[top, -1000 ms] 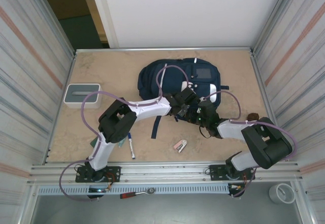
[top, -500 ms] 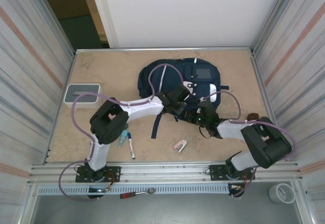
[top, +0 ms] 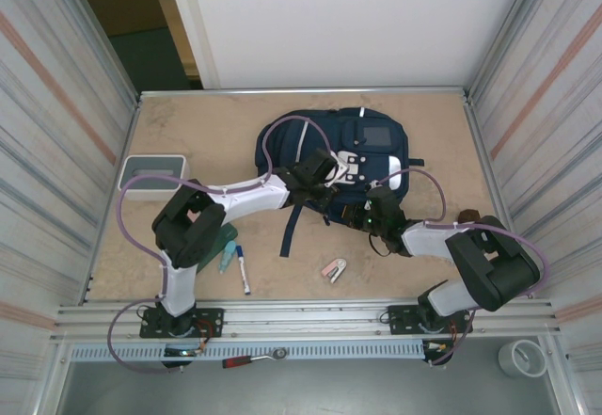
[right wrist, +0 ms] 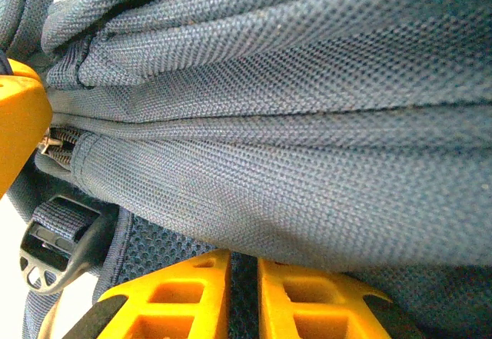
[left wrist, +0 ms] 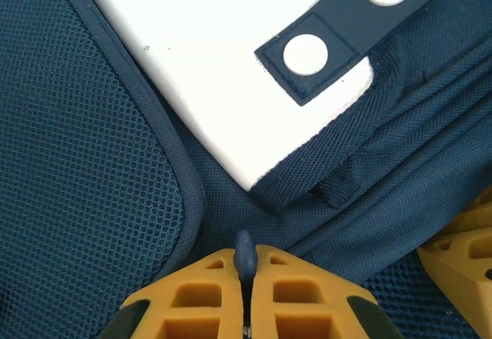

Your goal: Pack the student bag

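Zipper pull pinched tight in left gripper, right gripper clamped on student bag fabric, seemingly bracing it for unzipping.

student bag centre-back of table | box left | marker front-left

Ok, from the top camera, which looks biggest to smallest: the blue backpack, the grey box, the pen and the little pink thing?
1. student bag
2. grey box
3. pen and pink thing: the pen is longer and the pink thing is fatter, so it's too close to rank them.
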`<state>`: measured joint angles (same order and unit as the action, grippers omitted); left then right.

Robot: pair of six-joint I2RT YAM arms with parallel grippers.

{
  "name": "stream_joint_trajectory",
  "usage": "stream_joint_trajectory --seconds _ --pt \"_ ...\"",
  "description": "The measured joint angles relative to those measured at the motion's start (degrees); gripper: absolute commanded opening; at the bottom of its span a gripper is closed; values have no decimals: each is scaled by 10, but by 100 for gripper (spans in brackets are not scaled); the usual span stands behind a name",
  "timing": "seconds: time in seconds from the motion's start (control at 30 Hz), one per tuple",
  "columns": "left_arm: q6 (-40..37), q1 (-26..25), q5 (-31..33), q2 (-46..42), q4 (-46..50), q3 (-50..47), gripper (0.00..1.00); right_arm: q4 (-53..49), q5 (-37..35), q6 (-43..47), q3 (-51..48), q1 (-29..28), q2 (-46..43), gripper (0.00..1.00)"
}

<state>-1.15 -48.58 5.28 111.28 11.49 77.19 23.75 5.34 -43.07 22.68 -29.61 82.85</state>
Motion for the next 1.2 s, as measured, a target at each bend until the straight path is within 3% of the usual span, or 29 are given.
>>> stream_joint_trajectory --seconds 0.33,0.57,0.73,0.87,0.93,1.2 --pt "62 48 -37 -59 -35 -69 0 -17 2 0 8 3 -1 16" --pt "79 55 12 -83 -45 -103 0 -49 24 7 12 38 -17 20" --pt "101 55 3 -101 -57 -119 0 -116 63 19 19 85 -62 33" --pt "129 55 -9 -118 -67 -124 0 -179 85 -2 40 103 -112 56" --pt "140 51 -14 -123 -71 -124 0 -196 89 -26 47 106 -134 63" --pt "156 25 -14 -124 -71 -124 0 -221 67 -119 48 106 -161 69"
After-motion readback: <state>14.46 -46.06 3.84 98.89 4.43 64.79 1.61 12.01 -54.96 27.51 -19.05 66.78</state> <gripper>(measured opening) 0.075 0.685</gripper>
